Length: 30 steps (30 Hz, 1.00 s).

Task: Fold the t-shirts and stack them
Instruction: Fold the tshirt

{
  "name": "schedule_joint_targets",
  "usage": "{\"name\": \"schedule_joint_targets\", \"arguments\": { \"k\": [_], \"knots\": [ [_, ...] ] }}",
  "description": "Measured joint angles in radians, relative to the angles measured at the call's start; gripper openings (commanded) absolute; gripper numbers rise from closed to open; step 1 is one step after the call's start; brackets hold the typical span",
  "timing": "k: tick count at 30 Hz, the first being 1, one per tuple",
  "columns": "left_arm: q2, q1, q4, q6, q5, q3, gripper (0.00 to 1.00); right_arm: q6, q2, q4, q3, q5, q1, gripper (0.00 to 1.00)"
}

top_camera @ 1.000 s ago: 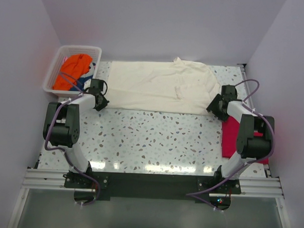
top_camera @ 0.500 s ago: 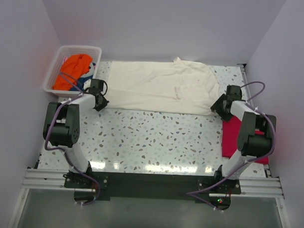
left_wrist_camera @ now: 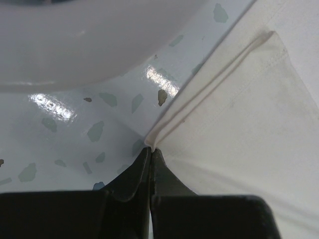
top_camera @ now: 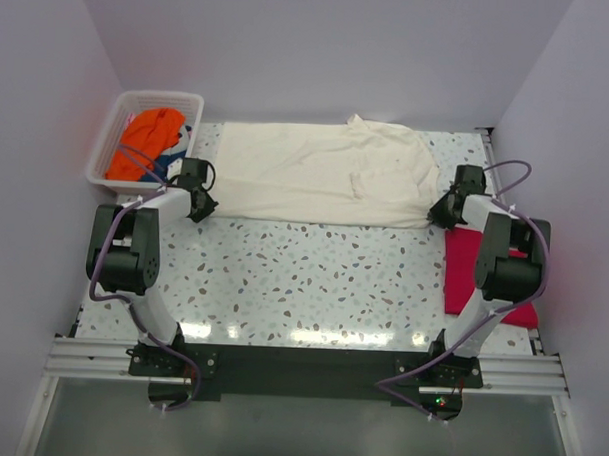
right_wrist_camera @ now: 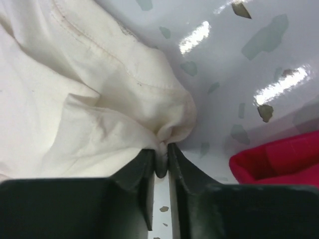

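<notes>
cream shirt (top_camera: 321, 174): spread flat, long side across far side, right near corner bunched | red shirt (top_camera: 459, 273): folded, near right edge | orange shirt (top_camera: 148, 132): crumpled in basket (top_camera: 159, 96), far left

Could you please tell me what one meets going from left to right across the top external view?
White basket → left gripper → cream t-shirt → right gripper. The red garment overlaps that gripper sideways, so it is left out.

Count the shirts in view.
3: cream shirt spread across the far side, red shirt at the right edge, orange shirt in the basket; blue fabric there may be another.
</notes>
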Motion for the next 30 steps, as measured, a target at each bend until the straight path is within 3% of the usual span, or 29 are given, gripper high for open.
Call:
{"name": "schedule_joint_targets", "arguments": {
  "k": [3, 13, 30],
  "knots": [
    [0.0, 0.0, 0.0, 0.0, 0.0, 0.0, 0.0, 0.006, 0.012, -0.003, 0.021, -0.019, 0.0, 0.0],
    [-0.061, 0.0, -0.042, 0.0, -0.011, -0.004, 0.0, -0.033, -0.093, -0.114, 0.041, -0.03, 0.0, 0.0],
    [-0.562, 0.014, -0.191, -0.029, -0.06, -0.314, 0.0, -0.108, -0.615, -0.307, -0.253, -0.081, -0.008, 0.0]
  ]
}}
